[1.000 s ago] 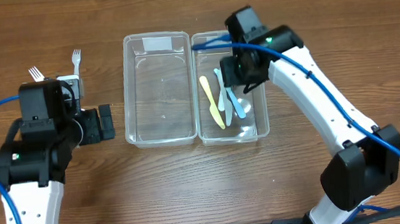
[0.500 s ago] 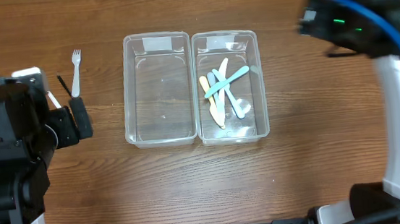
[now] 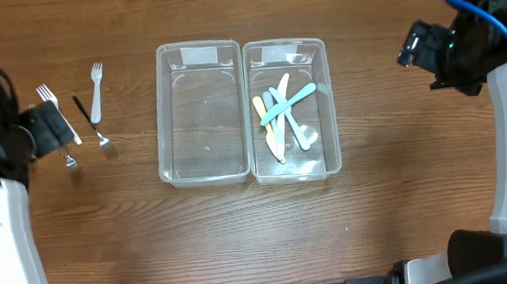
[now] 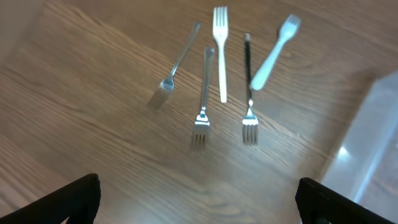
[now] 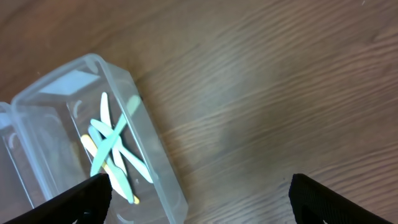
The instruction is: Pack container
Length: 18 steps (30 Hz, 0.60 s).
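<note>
We see the left gripper point(image 4: 199, 202) spread wide, gripping nothing, hovering over five forks point(image 4: 204, 93). They lie on the table point(image 3: 244, 244) left of the containers. The right gripper point(image 5: 202, 202) is also spread and empty, well off to the right of the right container point(image 3: 332, 107). Coloured plastic knives point(image 3: 287, 102) lie crossed in that container, four or maybe five, hard to count. The left container point(image 3: 162, 122) sits right against it, side by side.

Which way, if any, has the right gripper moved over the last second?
Yes. The right gripper has swung right, from over the right container to well beyond its right wall.
</note>
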Available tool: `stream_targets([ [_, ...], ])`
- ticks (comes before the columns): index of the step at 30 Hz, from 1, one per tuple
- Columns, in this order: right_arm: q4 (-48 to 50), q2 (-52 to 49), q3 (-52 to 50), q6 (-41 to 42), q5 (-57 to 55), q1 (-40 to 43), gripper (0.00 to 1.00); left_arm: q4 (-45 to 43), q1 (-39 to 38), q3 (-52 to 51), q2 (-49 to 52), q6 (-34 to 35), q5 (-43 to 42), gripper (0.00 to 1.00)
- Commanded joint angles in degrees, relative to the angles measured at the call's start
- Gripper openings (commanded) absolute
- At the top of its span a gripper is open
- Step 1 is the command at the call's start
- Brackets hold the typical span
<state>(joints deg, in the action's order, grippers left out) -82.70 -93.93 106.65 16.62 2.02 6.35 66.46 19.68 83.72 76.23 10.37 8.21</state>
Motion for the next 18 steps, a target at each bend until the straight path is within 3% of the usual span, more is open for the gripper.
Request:
stream_targets([
  [1,1.1,0.0,-2.2,-0.4,0.9,0.0,0.93,-1.4,3.7,0.9,6.0,-1.9,-4.7,1.0],
  [18,1.8,0.0,-2.5,-0.6,0.9,0.0,0.93,-17.8,5.6,-9.2,26.7,-8.9,-9.7,1.0],
])
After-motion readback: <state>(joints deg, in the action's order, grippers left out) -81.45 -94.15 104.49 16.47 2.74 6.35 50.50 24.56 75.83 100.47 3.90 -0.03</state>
